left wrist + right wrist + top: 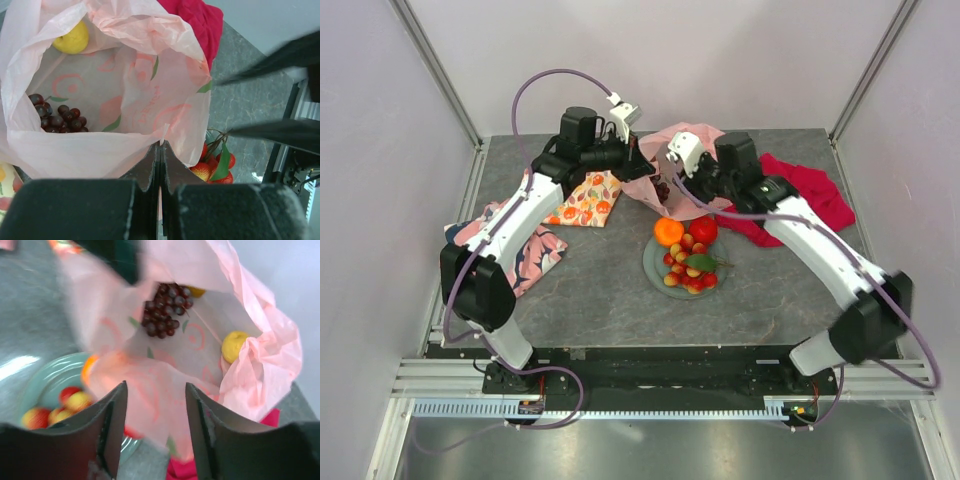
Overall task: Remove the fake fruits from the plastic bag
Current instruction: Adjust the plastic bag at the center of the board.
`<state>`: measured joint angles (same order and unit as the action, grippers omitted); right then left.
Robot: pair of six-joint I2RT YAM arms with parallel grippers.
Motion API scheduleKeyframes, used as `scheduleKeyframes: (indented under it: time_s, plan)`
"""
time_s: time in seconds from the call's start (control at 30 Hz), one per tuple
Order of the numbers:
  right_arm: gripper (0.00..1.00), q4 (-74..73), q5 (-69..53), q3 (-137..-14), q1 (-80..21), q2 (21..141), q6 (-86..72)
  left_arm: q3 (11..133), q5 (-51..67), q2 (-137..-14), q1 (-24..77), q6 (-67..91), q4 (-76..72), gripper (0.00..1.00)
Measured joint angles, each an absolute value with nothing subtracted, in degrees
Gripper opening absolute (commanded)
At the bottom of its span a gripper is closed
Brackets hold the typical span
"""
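Note:
The pale-pink plastic bag (692,136) lies open at the back centre of the table. My left gripper (161,145) is shut on the bag's (100,150) near rim and holds the mouth open. Inside lie a dark purple grape bunch (57,117) and a yellow lemon (71,39). My right gripper (156,390) is open over the bag's (165,375) edge, with loose film between its fingers, not clamped. Beyond it I see the grapes (165,310) and the lemon (234,345). An orange (668,231), a red apple (703,229) and small red and yellow pieces (688,270) sit on a green plate (650,262).
A red cloth (810,190) lies right of the bag, under the right arm. A fruit-printed cloth (588,200) lies left of the bag, and a pink-and-navy cloth (525,250) at the table's left edge. The plate stands just in front of the bag.

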<state>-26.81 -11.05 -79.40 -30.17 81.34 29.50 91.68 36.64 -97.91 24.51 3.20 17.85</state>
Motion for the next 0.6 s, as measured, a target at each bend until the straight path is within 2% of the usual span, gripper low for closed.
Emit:
scheduleKeyframes:
  time_s: [0.07, 0.2, 0.3, 0.43, 0.5, 0.6]
  plan:
    - [0.45, -24.0, -10.5, -81.6, -28.3, 88.6, 27.9, 91.4, 37.3, -97.1, 24.5, 3.5, 17.8, 0.02]
    - [0.43, -20.6, -8.9, -87.1, -25.3, 103.0, 25.2, 90.5, 38.1, -95.6, 24.5, 3.6, 17.9, 0.02]
    - [0.50, -19.1, -6.1, -92.4, -23.4, 112.5, 23.9, 90.3, 38.6, -95.2, 24.5, 3.6, 18.1, 0.02]
    - [0.73, -16.8, -1.2, -100.0, -21.5, 121.2, 22.1, 90.1, 39.6, -95.2, 24.5, 2.7, 19.4, 0.02]
    - [0.76, -16.1, 1.1, -104.0, -20.7, 124.4, 21.6, 90.0, 40.3, -95.2, 24.5, 1.4, 20.3, 0.02]
    - [0.76, -14.4, 4.7, -111.7, -19.6, 130.4, 21.8, 89.7, 41.6, -95.2, 24.5, -0.7, 21.7, 0.02]
